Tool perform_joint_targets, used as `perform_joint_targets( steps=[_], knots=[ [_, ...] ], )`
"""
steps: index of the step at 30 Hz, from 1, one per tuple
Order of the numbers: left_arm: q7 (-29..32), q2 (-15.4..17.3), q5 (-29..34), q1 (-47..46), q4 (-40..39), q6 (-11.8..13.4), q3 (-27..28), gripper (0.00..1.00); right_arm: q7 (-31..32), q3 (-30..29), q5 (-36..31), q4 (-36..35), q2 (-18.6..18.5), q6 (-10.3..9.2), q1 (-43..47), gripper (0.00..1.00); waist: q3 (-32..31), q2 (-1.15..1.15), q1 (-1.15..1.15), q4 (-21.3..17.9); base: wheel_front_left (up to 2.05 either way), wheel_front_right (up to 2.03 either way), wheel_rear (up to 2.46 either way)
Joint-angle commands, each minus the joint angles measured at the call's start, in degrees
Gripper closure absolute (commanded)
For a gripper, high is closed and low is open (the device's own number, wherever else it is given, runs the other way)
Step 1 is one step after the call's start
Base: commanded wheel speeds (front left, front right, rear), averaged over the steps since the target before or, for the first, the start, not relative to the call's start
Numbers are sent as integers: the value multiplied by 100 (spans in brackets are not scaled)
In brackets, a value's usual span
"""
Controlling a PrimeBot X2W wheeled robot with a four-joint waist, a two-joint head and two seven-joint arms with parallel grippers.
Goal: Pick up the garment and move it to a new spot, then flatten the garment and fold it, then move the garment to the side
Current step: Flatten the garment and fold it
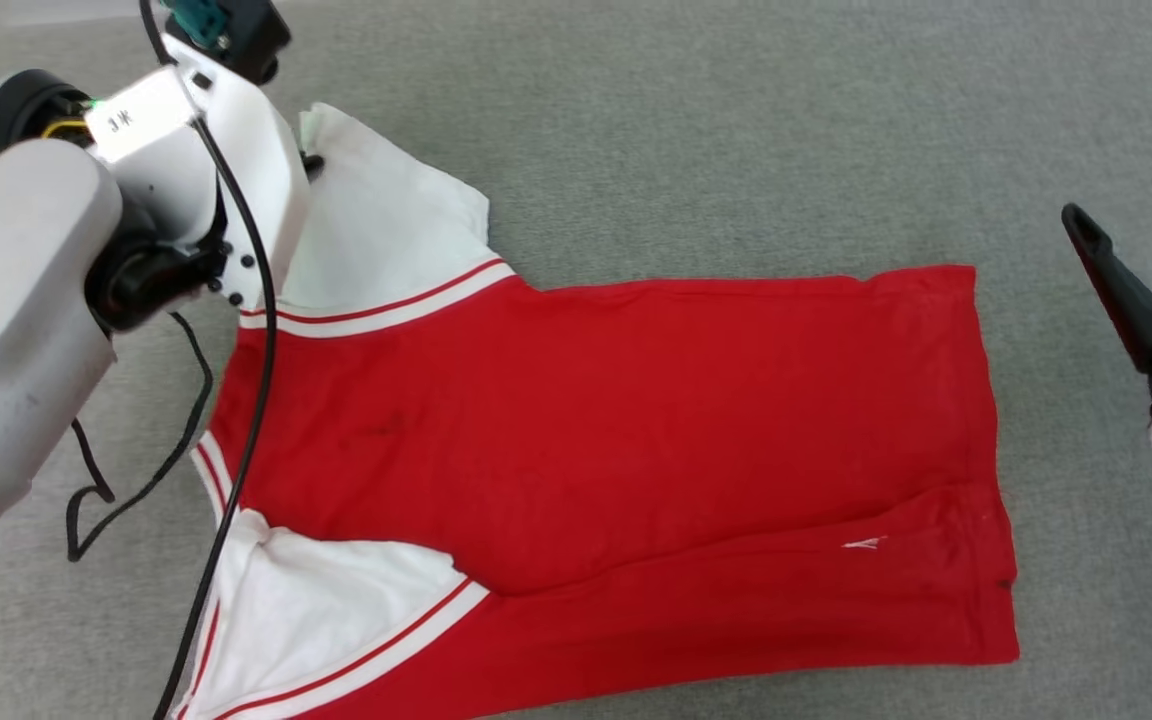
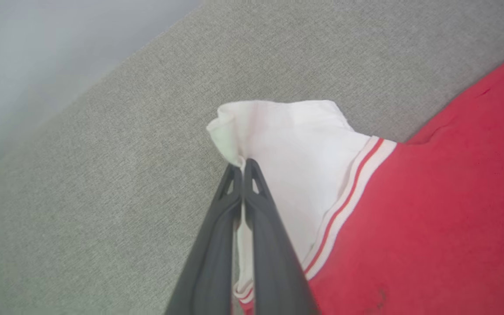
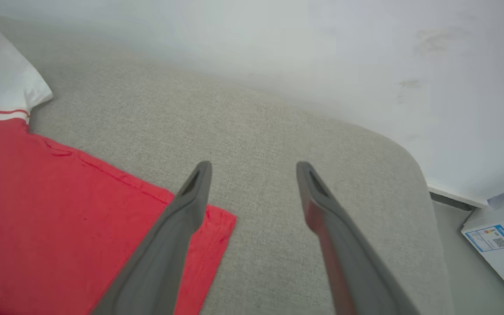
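The garment is a red T-shirt with white sleeves, spread over a grey padded surface with its hem to the right and a small white mark near the hem. My left gripper is shut on the edge of the far white sleeve, whose tip is bunched up above the fingertips. In the head view that sleeve lies just beside my left wrist. My right gripper hangs open off the hem's far right corner, and in its own wrist view the right gripper has nothing between its fingers, the garment's corner below its left finger.
The grey padded surface stretches around the garment. A black cable from my left arm drapes over the collar side. Past the surface's rounded edge are a pale wall and a white box with a blue label on the floor.
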Motion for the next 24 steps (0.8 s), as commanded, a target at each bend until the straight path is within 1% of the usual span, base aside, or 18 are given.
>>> perform_joint_targets(
  steps=[1,4,7,9,12,16,21,24],
  knots=[
    [-93,31,-15,101,-63,-3,-47,100,287,107,178,75,-157,-7,-161,0,-83,0,0,105,0,0,0],
    [-282,49,-28,152,-216,-3,-138,100,1202,515,630,308,-620,-7,-529,0,-130,0,0,208,0,0,0],
    [-426,63,24,174,-355,-3,-242,100,2057,1006,1040,556,-977,-7,-912,0,-141,0,0,306,0,0,0],
    [-503,45,28,147,-426,-3,-276,100,2451,1310,1191,742,-1135,-7,-1163,0,-117,0,0,378,0,0,0],
    [-592,1,61,62,-522,-4,-325,100,2843,1762,1284,1082,-1243,-6,-1501,0,-51,0,0,484,0,0,0],
    [-677,-49,116,-38,-592,-4,-386,100,2994,2245,1283,1638,-1142,-7,-1864,0,79,0,0,612,0,0,0],
    [-768,-120,167,-165,-652,-4,-456,100,2753,2676,1231,2409,-907,-7,-2208,0,241,0,0,736,0,0,0],
    [-819,-144,159,-197,-642,-4,-492,100,2635,3021,1191,2823,-836,-6,-2280,0,311,0,0,788,0,0,0]
  ],
)
